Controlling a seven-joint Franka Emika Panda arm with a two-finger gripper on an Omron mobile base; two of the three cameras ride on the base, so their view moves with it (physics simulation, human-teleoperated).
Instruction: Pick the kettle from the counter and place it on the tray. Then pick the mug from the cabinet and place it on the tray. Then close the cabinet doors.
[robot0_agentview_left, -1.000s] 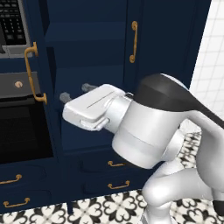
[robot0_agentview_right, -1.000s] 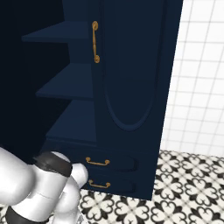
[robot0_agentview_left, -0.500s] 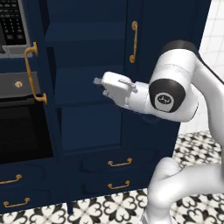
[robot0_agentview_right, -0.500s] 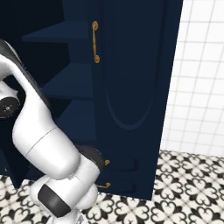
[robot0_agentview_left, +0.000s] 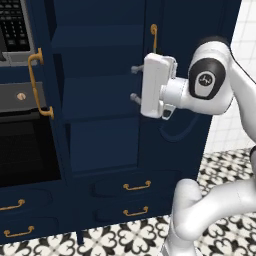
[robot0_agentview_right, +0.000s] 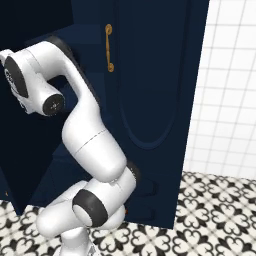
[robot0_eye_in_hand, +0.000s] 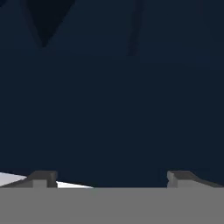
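Note:
The tall navy cabinet shows bare inner shelves. Its left door stands swung open, brass handle sticking out to the left. The right door, with its curved brass handle, hangs just right of my hand; I cannot tell how far open it is. My gripper is open and holds nothing. Its fingers are stacked one above the other and point left at shelf height, near the right door's inner edge. In the hand view my gripper faces plain dark navy. The mug, kettle and tray are out of view.
A black oven door and a keypad panel sit left of the open door. Two brass-handled drawers lie under the shelves. A white tiled wall and patterned floor are to the right.
The arm has swung up and to the right, carrying the hand from in front of the lower shelves to beside the right door. The hand has rolled so its fingers stack vertically.

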